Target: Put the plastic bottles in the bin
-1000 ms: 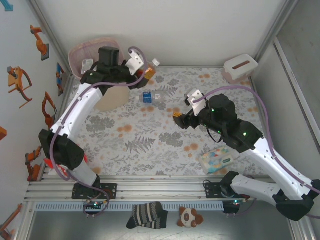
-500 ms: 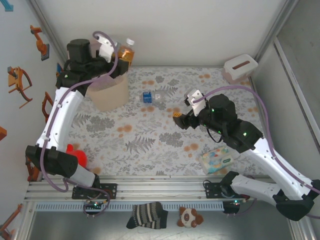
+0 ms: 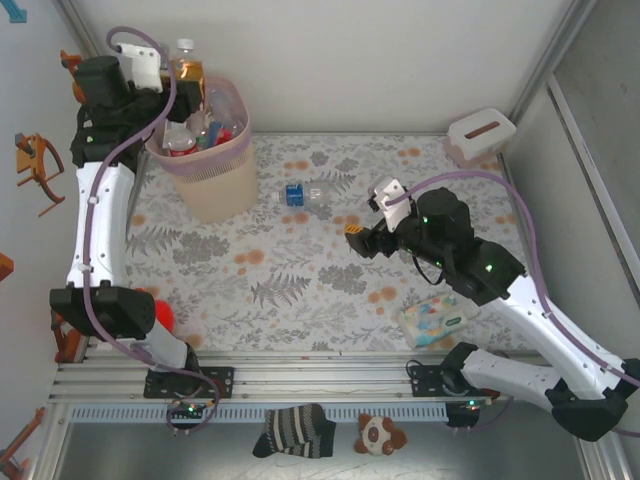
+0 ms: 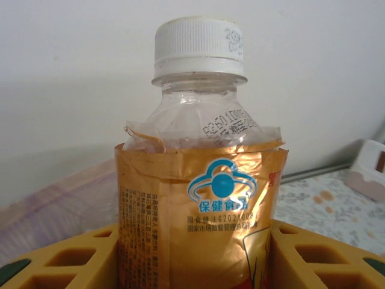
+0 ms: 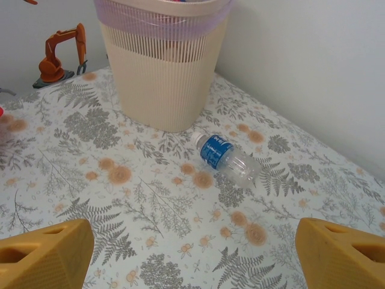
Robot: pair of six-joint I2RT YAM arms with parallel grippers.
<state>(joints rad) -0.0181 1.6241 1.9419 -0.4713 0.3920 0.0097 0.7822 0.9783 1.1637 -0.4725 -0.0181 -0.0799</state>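
An orange bottle (image 3: 185,68) is being gripped upright, cap up, by the left fingers (image 4: 66,259), which are closed on its label from both sides. It is being held high at the far rim of the bin (image 3: 220,190), which is standing in the far left corner of the table (image 3: 300,290). Whether the bottle is hanging squarely over the opening or just behind the rim cannot be told. Several bottles (image 3: 203,128) are already lying inside the bin.

The step in hand is judged to be the drop. The next move calls for the orange bottle being brought over the middle of the opening and the fingers being parted, so that the rim is not struck.

The left arm (image 3: 95,200) is being stretched up along the table's left edge, its wrist bent over toward the bin.

The right arm (image 3: 470,270) is being reached from the near right corner toward the table's middle. The right fingers (image 5: 45,253) are spread wide and empty, hanging above the table. They are being pointed toward a blue bottle (image 5: 227,159), which is lying on its side just beside the bin, toward the far edge, with its cap turned to the bin.
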